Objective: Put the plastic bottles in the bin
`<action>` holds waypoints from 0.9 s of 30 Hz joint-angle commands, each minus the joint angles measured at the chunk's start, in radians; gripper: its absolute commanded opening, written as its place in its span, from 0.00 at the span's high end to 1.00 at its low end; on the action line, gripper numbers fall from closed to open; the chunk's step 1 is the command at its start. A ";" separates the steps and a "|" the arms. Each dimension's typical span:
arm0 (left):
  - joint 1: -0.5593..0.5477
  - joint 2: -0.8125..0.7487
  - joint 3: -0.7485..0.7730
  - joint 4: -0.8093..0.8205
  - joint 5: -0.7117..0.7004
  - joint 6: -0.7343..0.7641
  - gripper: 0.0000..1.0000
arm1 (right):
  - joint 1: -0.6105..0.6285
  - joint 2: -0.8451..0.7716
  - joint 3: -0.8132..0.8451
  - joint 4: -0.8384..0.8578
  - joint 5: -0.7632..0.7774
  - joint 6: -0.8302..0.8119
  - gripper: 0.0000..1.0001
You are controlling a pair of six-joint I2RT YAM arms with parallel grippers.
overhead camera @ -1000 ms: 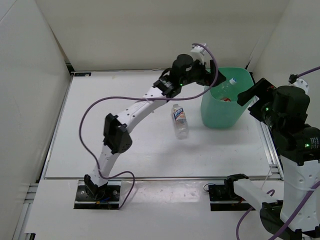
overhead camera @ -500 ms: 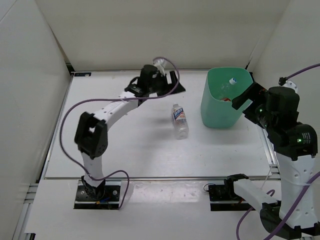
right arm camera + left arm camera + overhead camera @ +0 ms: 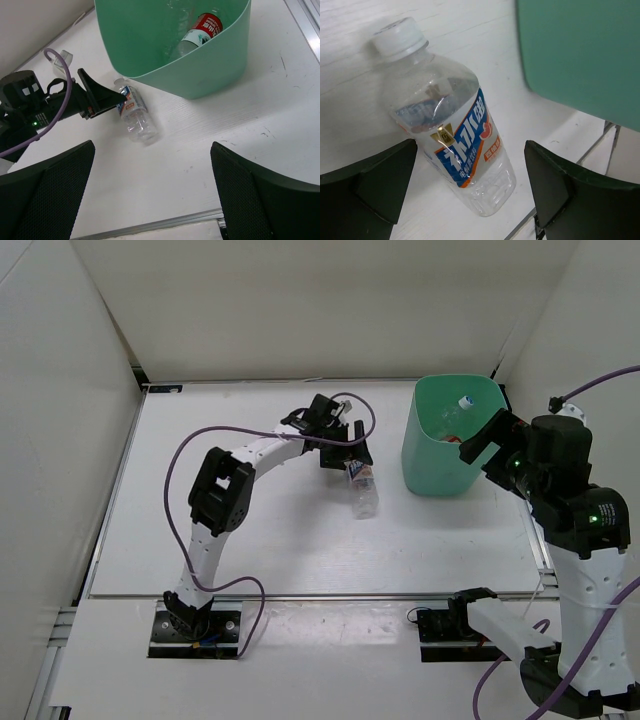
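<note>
Your left tool (image 3: 469, 165) is spread wide either side of the clear blue-white-labelled plastic bottle (image 3: 455, 140) lying on the white desk (image 3: 250, 530) near the mint-green plastic bin (image 3: 440, 455), while your right tool (image 3: 152, 145) hangs released above.

- You see the tall mint-green plastic bin (image 3: 220, 55) standing on the white table (image 3: 280, 115).
- Inside it lies a clear bottle with a red label (image 3: 202, 27).
- Beside the bin, a clear blue-and-white-labelled bottle (image 3: 136, 114) lies on its side.
- The left gripper (image 3: 121, 103) sits at its cap end, fingers spread.
- Your right gripper (image 3: 152, 147) is spread wide.
</note>
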 commanded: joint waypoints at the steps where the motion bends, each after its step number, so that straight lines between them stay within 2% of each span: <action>1: -0.023 0.036 0.033 -0.036 0.064 0.025 0.00 | 0.003 -0.020 -0.010 0.016 0.009 -0.031 0.00; 5: -0.043 0.048 0.033 -0.036 0.112 0.004 0.18 | 0.003 -0.021 -0.030 0.016 0.009 -0.022 0.00; 8: -0.052 0.048 -0.020 -0.036 0.123 0.004 0.18 | 0.003 -0.021 -0.050 0.016 0.009 -0.022 0.00; 12: -0.053 0.028 -0.092 -0.036 0.146 0.015 0.12 | 0.003 -0.021 -0.070 0.016 -0.002 -0.013 0.00; 15: -0.053 0.007 -0.126 -0.036 0.155 0.015 0.13 | 0.003 -0.021 -0.079 0.016 -0.020 -0.004 0.00; 21: -0.053 -0.071 -0.195 -0.036 0.141 0.060 0.40 | 0.003 -0.011 -0.098 0.016 -0.042 0.015 0.00; 24: -0.053 -0.132 -0.243 -0.036 0.129 0.084 0.48 | 0.003 -0.011 -0.121 0.016 -0.042 0.038 0.00; 27: -0.027 -0.221 -0.257 -0.036 0.094 0.084 0.49 | -0.006 -0.011 -0.130 0.016 -0.042 0.047 0.00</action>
